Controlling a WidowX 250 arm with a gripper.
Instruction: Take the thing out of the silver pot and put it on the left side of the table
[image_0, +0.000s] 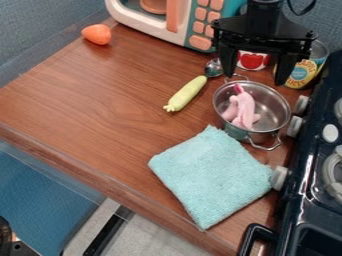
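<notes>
My gripper (258, 74) hangs at the top right, over the back rim side of the silver pot, with its two fingers spread wide and nothing between them. Below it the silver pot (272, 111) stands on the wooden table (93, 107), close to the stove. Inside the pot lies a pink soft toy (243, 109), its darker pink tip leaning toward the back rim.
A light blue cloth (212, 175) lies in front of the pot. Left of the pot are a yellow-green spoon handle (186, 94) and, farther off, an orange toy (97, 34). Behind stand a toy microwave (190, 22) and two cans; the stove (314, 165) borders the right.
</notes>
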